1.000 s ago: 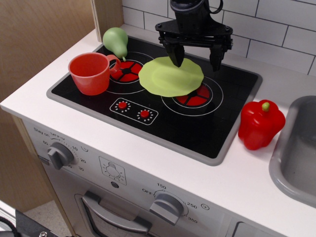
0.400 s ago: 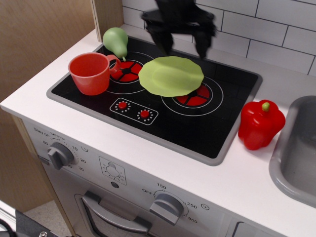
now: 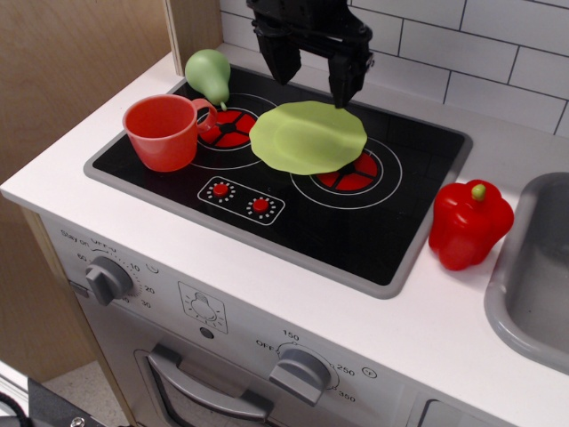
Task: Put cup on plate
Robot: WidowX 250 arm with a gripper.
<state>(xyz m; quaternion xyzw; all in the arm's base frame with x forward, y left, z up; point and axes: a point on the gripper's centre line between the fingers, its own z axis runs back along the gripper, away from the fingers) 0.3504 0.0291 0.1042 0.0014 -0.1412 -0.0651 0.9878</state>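
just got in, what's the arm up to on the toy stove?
The end effector hangs open and empty above the back of the stove, over the far edge of the green plate. The red cup sits untouched at the stove's left edge, beside the pear and apart from the plate, so it is not yet on the plate. A red pepper stands on the counter near the sink.

Behind me, at twelve o'clock, runs a wall of white tiles (image 3: 498,53) with grey joints. At nine o'clock stands a wooden panel (image 3: 71,62), plain and light brown. Below me lies a white counter (image 3: 267,267) holding a black stovetop (image 3: 356,231). At three o'clock a grey sink (image 3: 533,267) dips in. At six o'clock the oven front (image 3: 222,356) shows grey knobs and a handle.
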